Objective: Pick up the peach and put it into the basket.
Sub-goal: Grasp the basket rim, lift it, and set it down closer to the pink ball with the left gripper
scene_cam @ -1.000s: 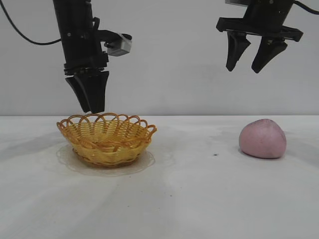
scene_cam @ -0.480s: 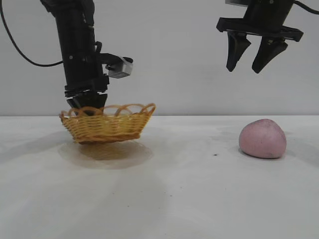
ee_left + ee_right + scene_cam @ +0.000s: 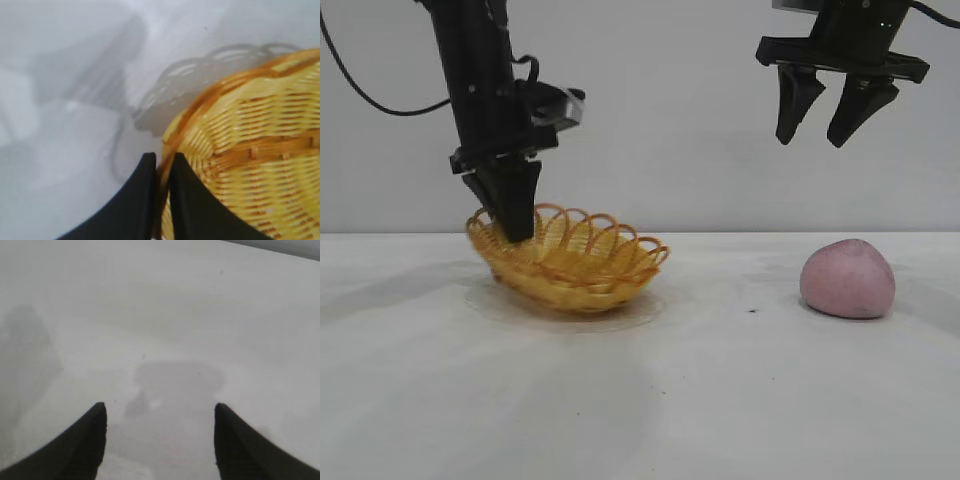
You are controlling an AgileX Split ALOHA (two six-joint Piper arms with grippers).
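Left tool point(image 3: 513, 228) pinches the basket point(image 3: 575, 265) rim near the bench's left edge; your tilted basket could slip. Right tool point(image 3: 838, 125) hangs wide above the peach point(image 3: 847, 279) near the right edge.

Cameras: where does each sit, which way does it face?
Exterior: level at table height, facing both arms; left gripper shut on basket rim, right gripper open above the peach.
Left wrist: looks down its gripper at basket.
Right wrist: looks past its gripper at bare table.
Shared: exterior and left wrist show the basket.
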